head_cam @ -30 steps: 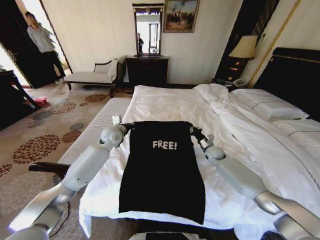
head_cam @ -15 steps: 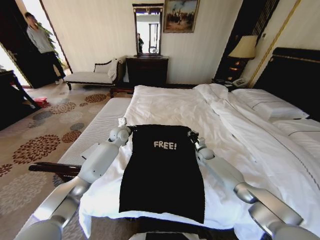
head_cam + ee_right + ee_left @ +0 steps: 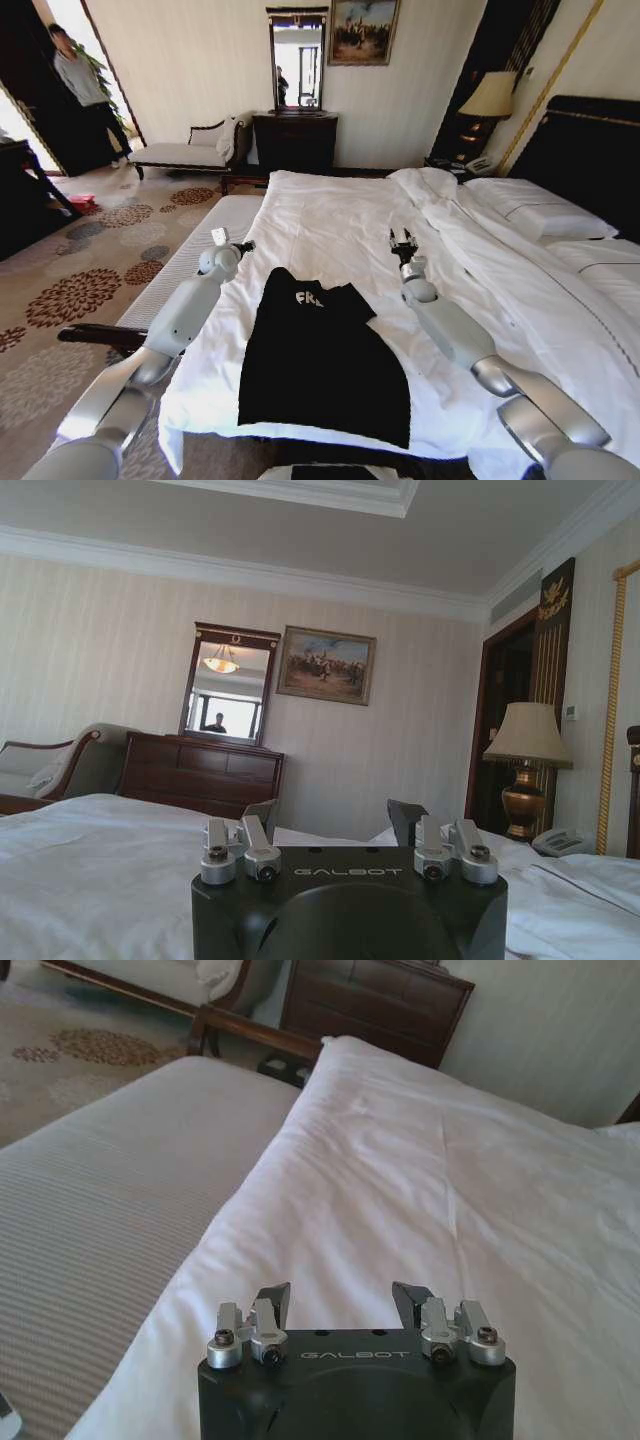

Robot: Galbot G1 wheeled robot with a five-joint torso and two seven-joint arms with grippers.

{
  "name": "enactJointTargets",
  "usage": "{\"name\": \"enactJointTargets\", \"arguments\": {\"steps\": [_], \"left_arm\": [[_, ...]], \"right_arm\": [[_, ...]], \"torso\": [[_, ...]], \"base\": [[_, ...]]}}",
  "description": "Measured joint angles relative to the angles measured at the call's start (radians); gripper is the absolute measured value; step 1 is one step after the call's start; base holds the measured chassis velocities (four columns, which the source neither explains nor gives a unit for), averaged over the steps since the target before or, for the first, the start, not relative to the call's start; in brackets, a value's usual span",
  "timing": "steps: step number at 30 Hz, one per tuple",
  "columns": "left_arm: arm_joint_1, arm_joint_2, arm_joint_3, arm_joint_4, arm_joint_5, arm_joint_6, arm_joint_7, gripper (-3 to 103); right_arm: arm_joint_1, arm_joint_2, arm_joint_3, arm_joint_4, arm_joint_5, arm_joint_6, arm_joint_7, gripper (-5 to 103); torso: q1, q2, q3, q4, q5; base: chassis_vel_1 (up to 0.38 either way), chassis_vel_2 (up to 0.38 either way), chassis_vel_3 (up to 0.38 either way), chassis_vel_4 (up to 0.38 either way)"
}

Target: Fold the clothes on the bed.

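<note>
Pale striped walls enclose a bedroom whose large double bed, with white sheets and a dark headboard, runs from the near edge to the far wall. Left of it lies a long pale striped bench on patterned carpet. On the bed's near part rests the black short-sleeved T-shirt, its top edge slumped and bunched so that only part of its white lettering shows; its lower end reaches the near edge of the mattress. The left gripper hovers beyond the shirt's upper left corner, near the bed's left edge, its fingers spread apart and holding nothing, as the left wrist view confirms. The right gripper is raised above the sheet beyond the shirt's upper right corner, jaws likewise parted and empty.
</note>
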Motion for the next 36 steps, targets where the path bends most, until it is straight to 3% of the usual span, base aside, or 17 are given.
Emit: {"name": "enactJointTargets", "arguments": {"steps": [1,3,5,7,10,15,18,19,23,24,26,30,36], "left_arm": [[0.036,0.025,-0.002,-0.058,-0.041,0.020,-0.028,66],[0.121,0.086,-0.003,-0.181,-0.099,0.053,-0.062,72],[0.171,0.117,-0.005,-0.241,-0.117,0.066,-0.067,77],[0.255,0.154,-0.019,-0.323,-0.142,0.083,-0.056,88],[0.316,0.166,-0.033,-0.351,-0.135,0.085,-0.018,97],[0.344,0.145,-0.046,-0.311,-0.116,0.054,0.081,100],[0.341,0.136,-0.045,-0.234,-0.115,0.030,0.202,100],[0.341,0.136,-0.045,-0.234,-0.115,0.030,0.202,100],[0.340,0.164,-0.033,-0.164,-0.108,-0.015,0.374,100],[0.340,0.164,-0.033,-0.164,-0.108,-0.015,0.374,100],[0.343,0.175,-0.023,-0.149,-0.108,-0.046,0.438,100],[0.351,0.161,-0.016,-0.149,-0.119,-0.064,0.458,100],[0.370,0.166,-0.010,-0.162,-0.126,-0.049,0.432,100]], "right_arm": [[-0.026,-0.016,0.019,0.045,0.002,-0.010,0.009,65],[-0.100,-0.058,0.079,0.167,0.017,-0.033,0.026,76],[-0.151,-0.079,0.122,0.234,0.025,-0.045,0.036,81],[-0.237,-0.107,0.187,0.315,0.038,-0.060,0.050,91],[-0.324,-0.128,0.246,0.369,0.041,-0.066,0.054,96],[-0.401,-0.139,0.300,0.399,0.033,-0.067,0.055,100],[-0.437,-0.139,0.328,0.410,0.027,-0.068,0.061,100],[-0.437,-0.139,0.328,0.410,0.027,-0.068,0.061,100],[-0.463,-0.142,0.347,0.419,0.020,-0.069,0.068,100],[-0.463,-0.142,0.347,0.419,0.020,-0.069,0.068,100],[-0.469,-0.142,0.352,0.421,0.014,-0.073,0.075,100],[-0.474,-0.141,0.354,0.430,0.011,-0.079,0.088,100],[-0.484,-0.144,0.364,0.444,0.010,-0.085,0.097,100]], "torso": [[0.000,0.000,0.000,0.0000,-0.0007],[0.000,0.000,0.000,0.0008,-0.0002],[0.000,0.000,0.000,0.0014,-0.0004],[-0.001,0.000,0.000,0.0012,-0.0007],[-0.001,0.000,0.000,0.0007,0.0000],[-0.001,0.000,0.000,0.0003,-0.0002],[0.000,0.000,0.000,0.0006,-0.0004],[0.000,0.000,0.000,0.0006,-0.0004],[0.000,0.000,0.000,0.0007,-0.0005],[0.000,0.000,0.000,0.0007,-0.0005],[0.000,0.000,0.000,0.0010,-0.0004],[0.000,0.000,0.000,0.0008,-0.0005],[0.000,0.000,0.000,0.0007,-0.0004]], "base": [[0.000,0.000,0.000,0.000],[0.000,0.000,0.000,0.000],[0.000,0.000,0.000,0.000],[0.000,0.000,0.000,0.000],[0.000,0.000,0.000,0.000],[0.000,0.000,0.000,0.000],[0.000,0.000,0.000,0.000],[0.000,0.000,0.000,0.000],[0.000,0.000,0.000,0.000],[0.000,0.000,0.000,0.000],[0.000,0.000,0.000,0.000],[0.000,0.000,0.000,0.000],[0.000,0.000,0.000,0.000]]}}
